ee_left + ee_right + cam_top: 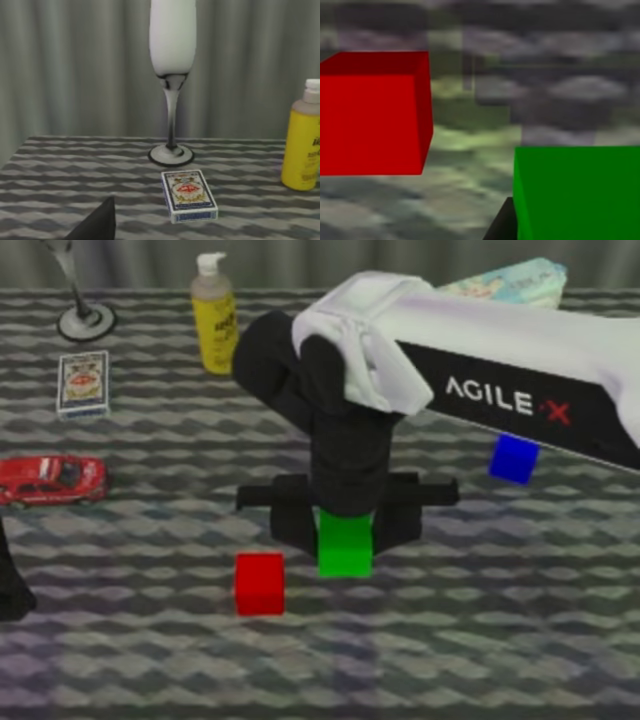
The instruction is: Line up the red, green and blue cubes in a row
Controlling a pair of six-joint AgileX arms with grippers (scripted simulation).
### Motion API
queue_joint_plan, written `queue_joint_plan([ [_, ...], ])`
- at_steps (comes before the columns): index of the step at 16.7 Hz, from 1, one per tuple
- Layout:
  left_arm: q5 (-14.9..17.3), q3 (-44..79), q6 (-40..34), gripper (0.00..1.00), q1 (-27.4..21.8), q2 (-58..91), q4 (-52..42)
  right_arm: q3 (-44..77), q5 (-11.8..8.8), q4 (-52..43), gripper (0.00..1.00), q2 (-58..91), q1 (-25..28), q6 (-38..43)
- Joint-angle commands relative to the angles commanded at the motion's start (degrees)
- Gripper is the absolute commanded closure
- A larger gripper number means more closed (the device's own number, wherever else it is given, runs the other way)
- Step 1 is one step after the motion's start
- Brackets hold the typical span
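The green cube [345,552] sits near the table's middle, held between the black fingers of my right gripper [345,536], which is shut on it. One finger [502,225] presses flat against the side of the green cube [575,192]. The red cube [260,583] rests just left of the green one and slightly nearer the front, with a small gap between them; it also shows as the red cube [370,115] in the right wrist view. The blue cube [513,458] lies farther right, partly under the right arm. My left gripper [10,585] is parked at the left edge, open and empty.
A red toy car [50,480] lies at the left. Behind it are a card deck [83,382], a glass [85,315] and a yellow bottle [215,320]. A pale packet [510,282] lies at the back right.
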Motion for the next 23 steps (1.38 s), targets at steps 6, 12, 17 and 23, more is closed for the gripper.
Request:
queue_joint_plan([
  [6, 0.0, 0.0, 0.0, 0.0, 0.0, 0.0, 0.0, -7.2, 0.1, 10.2, 1.0, 2.7, 0.1, 0.1],
  [12, 0.0, 0.0, 0.0, 0.0, 0.0, 0.0, 0.0, -9.6, 0.1, 13.4, 1.0, 3.8, 0.3, 0.1],
  [17, 0.0, 0.0, 0.0, 0.0, 0.0, 0.0, 0.0, -9.6, 0.1, 13.4, 0.62, 3.8, 0.3, 0.1],
  [23, 0.0, 0.0, 0.0, 0.0, 0.0, 0.0, 0.0, -9.6, 0.1, 13.4, 0.17, 3.8, 0.3, 0.1],
])
